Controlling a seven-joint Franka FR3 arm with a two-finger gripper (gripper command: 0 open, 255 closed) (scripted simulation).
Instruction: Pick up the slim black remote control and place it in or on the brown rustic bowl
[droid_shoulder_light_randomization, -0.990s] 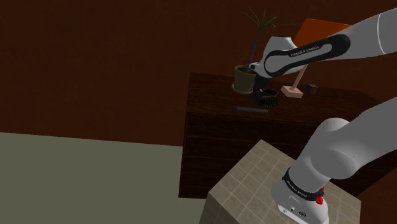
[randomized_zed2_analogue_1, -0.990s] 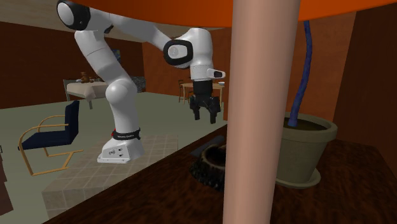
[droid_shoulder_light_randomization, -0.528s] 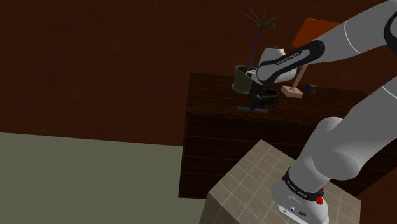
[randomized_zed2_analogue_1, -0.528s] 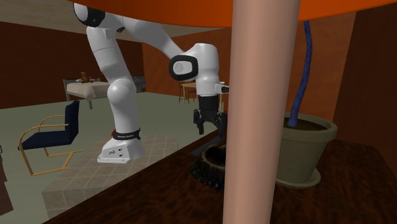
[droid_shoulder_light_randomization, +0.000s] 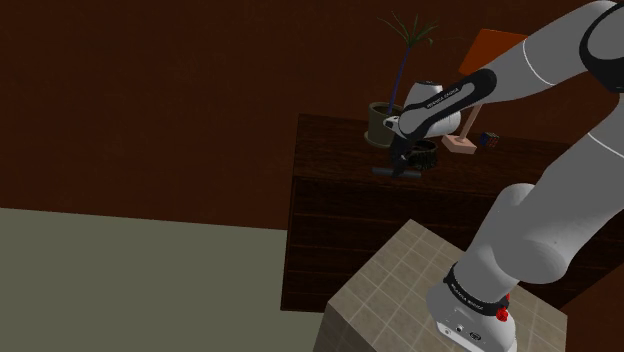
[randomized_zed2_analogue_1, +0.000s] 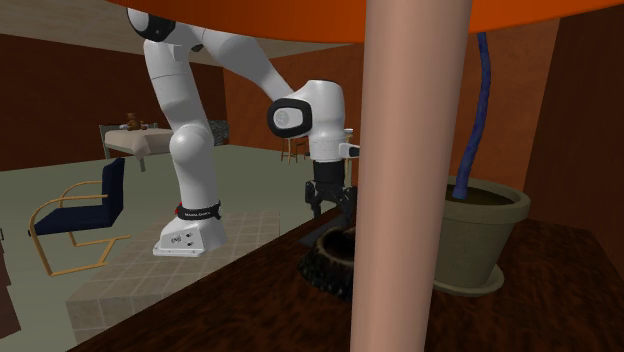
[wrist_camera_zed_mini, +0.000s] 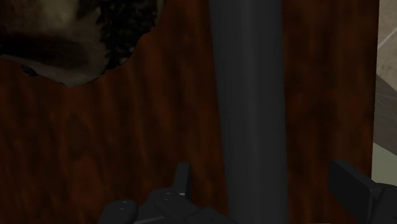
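Fingers (wrist_camera_zed_mini: 182, 183) stand apart and low over the bench (wrist_camera_zed_mini: 146, 133), one on each side of the remote (wrist_camera_zed_mini: 248, 95), and neither appears to touch it. You are looking at a long, slim, dark bar lying flat on dark wood. Its length runs straight away from the hand, so the fingers are set across its narrow width, which looks right for pinching it. It sits off centre in the gap, closer to the finger on the bowl side, so closing will probably nudge it sideways a little before both pads bear. In the shoulder view the remote (droid_shoulder_light_randomization: 395, 172) lies near the front edge of the bench, with the bowl (droid_shoulder_light_randomization: 428, 155) just behind it, near but apart. That bowl (wrist_camera_zed_mini: 124, 28) has a rough, dark, bristly rim and a paler hollow, and it sits low and wide, so the carry should be short: lift, shift over it, release. Mind the outer finger, which hangs close to the bench edge with nothing beyond it. Past the bowl stand a potted plant (droid_shoulder_light_randomization: 383, 122) and a lamp (droid_shoulder_light_randomization: 492, 45) that crowd that side, so keep the lift modest and stop over the bowl.
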